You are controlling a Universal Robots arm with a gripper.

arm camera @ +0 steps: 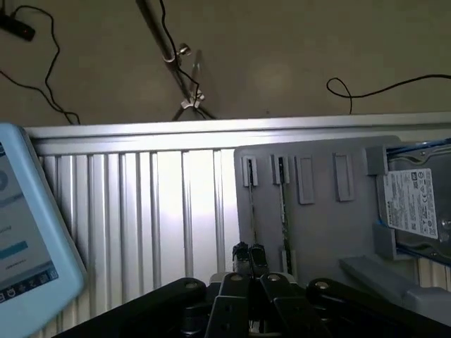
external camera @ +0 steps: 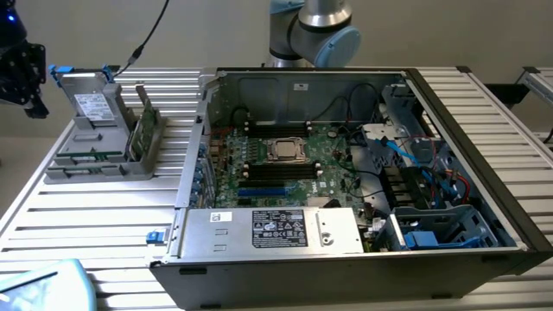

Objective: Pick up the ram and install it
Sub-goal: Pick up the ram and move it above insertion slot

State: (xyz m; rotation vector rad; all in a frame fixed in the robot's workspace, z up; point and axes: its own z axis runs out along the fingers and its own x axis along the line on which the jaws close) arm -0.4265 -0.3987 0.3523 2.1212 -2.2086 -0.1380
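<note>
This looks like a robotics lab or test workshop rather than an office. A jointed robot arm [external camera: 315,29] stands behind a bench [external camera: 87,214] of ribbed aluminium slats. On the bench sits a desktop computer case [external camera: 346,285] with its side off, motherboard [external camera: 285,152] and wiring bare. Beside it a grey holder [external camera: 87,165] keeps a drive [external camera: 93,107] and circuit cards [external camera: 149,133] upright. Loose cables [arm camera: 42,77] trail over the plain beige surface beyond the bench.

The gripper [arm camera: 249,257], at the grey rack's [arm camera: 317,232] edge, has its body cropped by the frame. Two thin boards [arm camera: 283,211] in the rack's slots stand edge-on, faces hidden. The drive [arm camera: 412,204] on the rack runs out of frame.
</note>
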